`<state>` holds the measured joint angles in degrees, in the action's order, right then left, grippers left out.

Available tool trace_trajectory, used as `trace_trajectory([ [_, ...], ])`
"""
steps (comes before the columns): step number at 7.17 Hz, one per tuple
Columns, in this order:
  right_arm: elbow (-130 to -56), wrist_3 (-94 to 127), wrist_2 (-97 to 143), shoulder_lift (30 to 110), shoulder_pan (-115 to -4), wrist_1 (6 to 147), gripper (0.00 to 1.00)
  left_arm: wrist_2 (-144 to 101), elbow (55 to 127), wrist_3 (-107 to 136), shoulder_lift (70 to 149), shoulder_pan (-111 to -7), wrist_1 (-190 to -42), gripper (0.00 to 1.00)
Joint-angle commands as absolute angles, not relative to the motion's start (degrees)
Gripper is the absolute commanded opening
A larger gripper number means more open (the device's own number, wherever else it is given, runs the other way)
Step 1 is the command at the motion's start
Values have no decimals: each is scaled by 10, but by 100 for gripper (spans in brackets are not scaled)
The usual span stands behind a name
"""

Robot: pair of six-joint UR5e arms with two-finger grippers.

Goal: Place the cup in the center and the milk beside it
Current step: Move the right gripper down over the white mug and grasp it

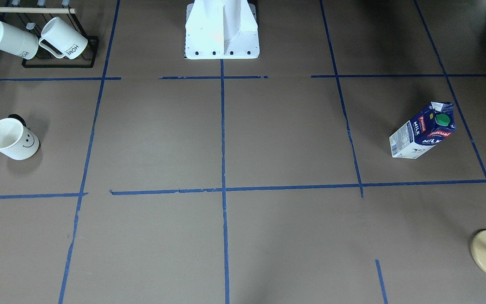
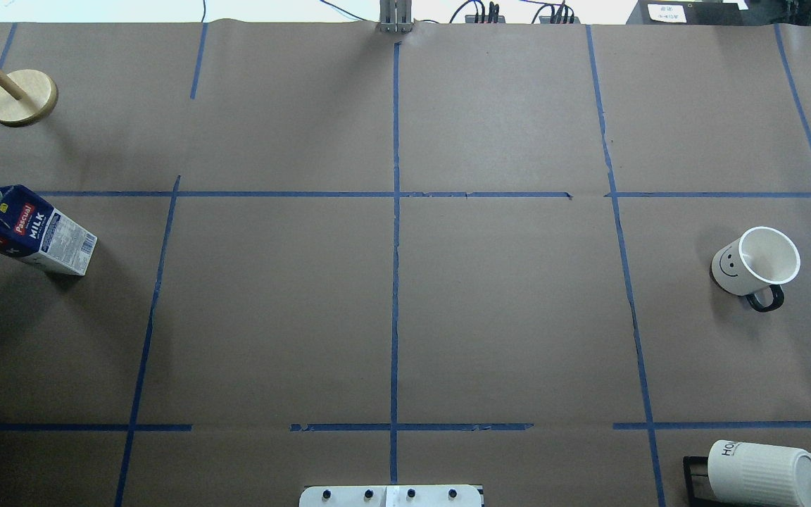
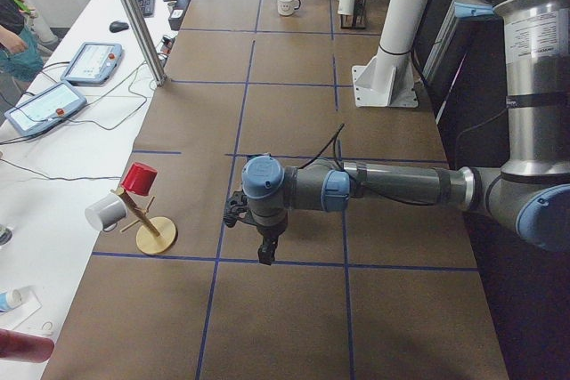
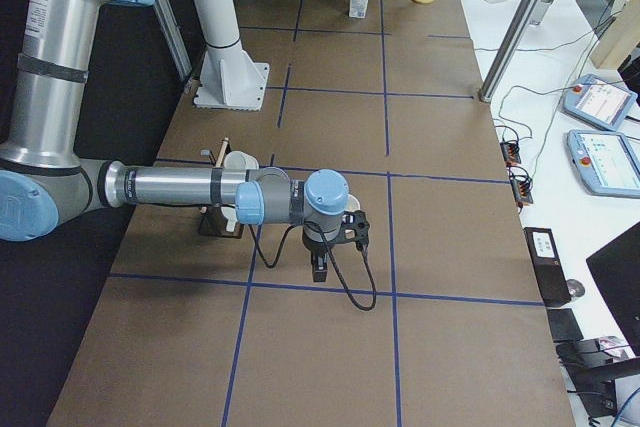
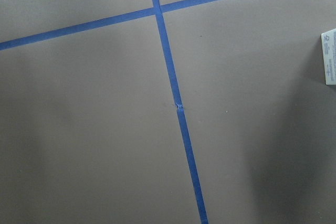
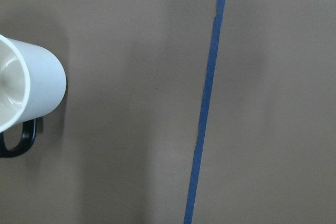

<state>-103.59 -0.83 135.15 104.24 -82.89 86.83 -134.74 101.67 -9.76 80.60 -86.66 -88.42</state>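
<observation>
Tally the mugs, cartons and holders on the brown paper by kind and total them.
Smiley cup: 1
Ribbed mugs on the black rack: 2
Mugs hung on the wooden stand: 2
Carton of milk: 1
Black rack: 1
Wooden stand: 1
Total: 8

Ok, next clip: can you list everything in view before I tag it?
cup: one, white with black smiley, upright, robot's right side.
milk carton: one, blue and white, green cap, upright, robot's left side.
ribbed mugs: two, white, on a black rack, robot-side right corner.
wooden stand: one, pale, far left corner, holding a red tumbler and a pale mug.
tape lines: several, blue, gridding the brown table.
pedestal: one, white, robot's edge, middle.
left gripper: one, dark, over the table's left end; open or shut unclear.
right gripper: one, dark, over the right end; open or shut unclear.
</observation>
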Motion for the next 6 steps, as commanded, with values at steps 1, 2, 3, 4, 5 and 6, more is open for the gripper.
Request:
trace_trajectory([
  [1,-1020,-9,1352,1042,-829,846,100,-1348,1020,-98,806,-867,-884,100],
  [2,-1020,-9,1352,1042,-829,827,100,-1348,1020,-98,806,-867,-884,100],
  [3,-1017,-6,1355,1042,-829,796,100,-1348,1020,-98,806,-867,-884,100],
  [4,-1018,-4,1369,1036,-828,780,100,-1348,1020,-98,806,-866,-884,100],
  [5,-1020,16,1371,1032,-822,774,100,-1348,1020,-98,806,-867,-884,100],
  [6,-1021,70,1369,1027,-795,732,100,-1348,1021,-98,806,-867,-884,100],
])
